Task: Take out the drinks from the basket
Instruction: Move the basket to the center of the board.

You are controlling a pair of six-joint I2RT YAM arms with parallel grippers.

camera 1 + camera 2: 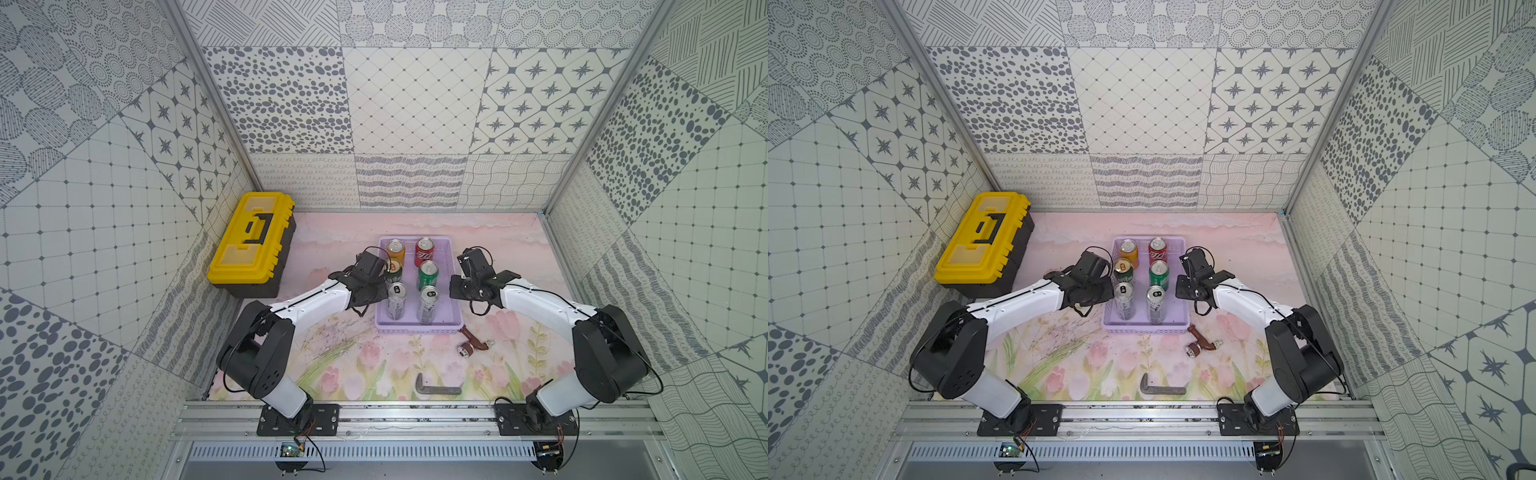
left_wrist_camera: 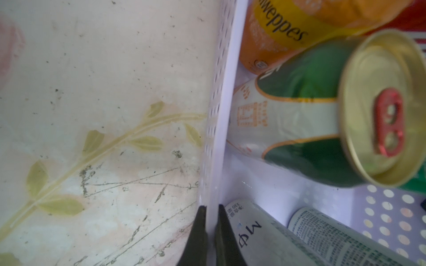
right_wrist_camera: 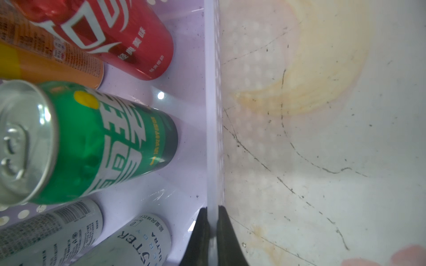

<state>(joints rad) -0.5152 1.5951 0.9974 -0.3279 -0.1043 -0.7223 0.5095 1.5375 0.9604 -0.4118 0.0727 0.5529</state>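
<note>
- The basket [image 1: 419,329] sits midway on the desk [image 1: 340,365], its long axis running 12 to 6 o'clock.
- Six cans [image 1: 427,275] stand upright inside, two rows of three.
- Left fingers [image 2: 197,239] pinch its 9 o'clock wall, right fingers [image 3: 200,239] its 3 o'clock wall.
- A yellow toolbox [image 1: 249,245] lies off at 10 o'clock; a brown fitting [image 1: 473,343] near 5.

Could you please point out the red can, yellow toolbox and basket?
red can [image 1: 424,255]: in a top view, label
yellow toolbox [image 1: 240,258]: in a top view, lid
basket [image 1: 419,328]: in a top view, near wall
</note>
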